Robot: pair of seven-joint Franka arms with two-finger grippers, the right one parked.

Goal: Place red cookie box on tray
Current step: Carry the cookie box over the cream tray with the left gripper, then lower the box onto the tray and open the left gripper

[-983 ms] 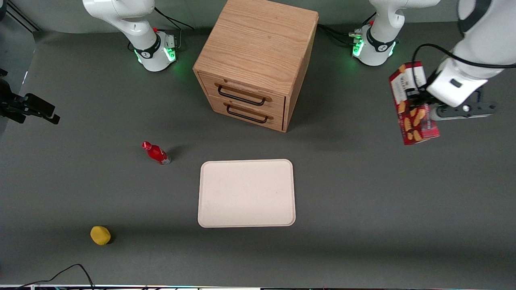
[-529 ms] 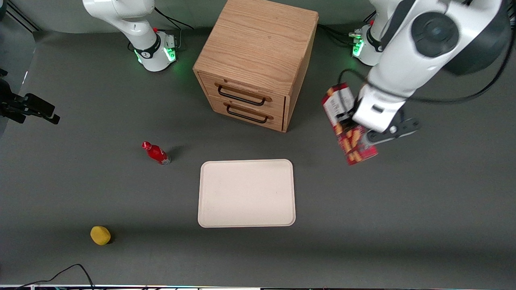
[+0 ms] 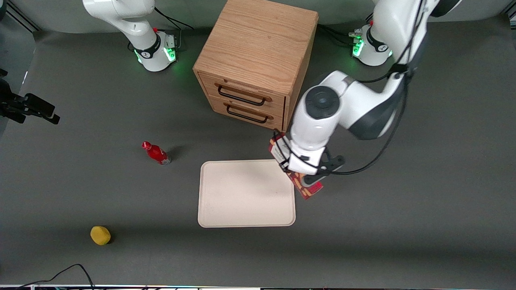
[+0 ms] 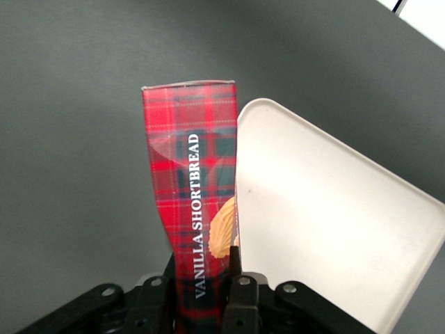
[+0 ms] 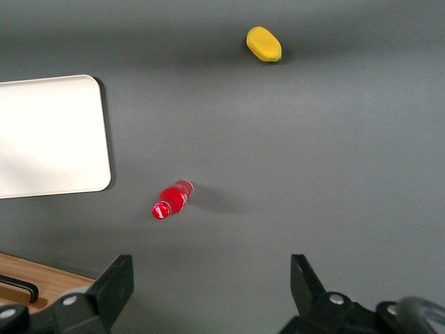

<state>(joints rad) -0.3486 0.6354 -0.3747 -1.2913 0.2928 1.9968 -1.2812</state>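
My gripper has its two fingers pressed against the broad faces of the red cookie box, clamped near the middle, so the carton sticks out on both sides of the claw, plaid face and the words VANILLA SHORTBREAD turned toward my wrist camera. From the front, my gripper hangs above the table just over the edge of the tray that faces the working arm's end, at the corner closest to the wooden drawer cabinet. The red cookie box is up in the air, tilted, with one end peeking out from under my wrist just beside the tray's rim and not resting on it. The tray lies flat on the dark table beside the carton. Toward the parked arm's end stand a small red bottle and a yellow object.
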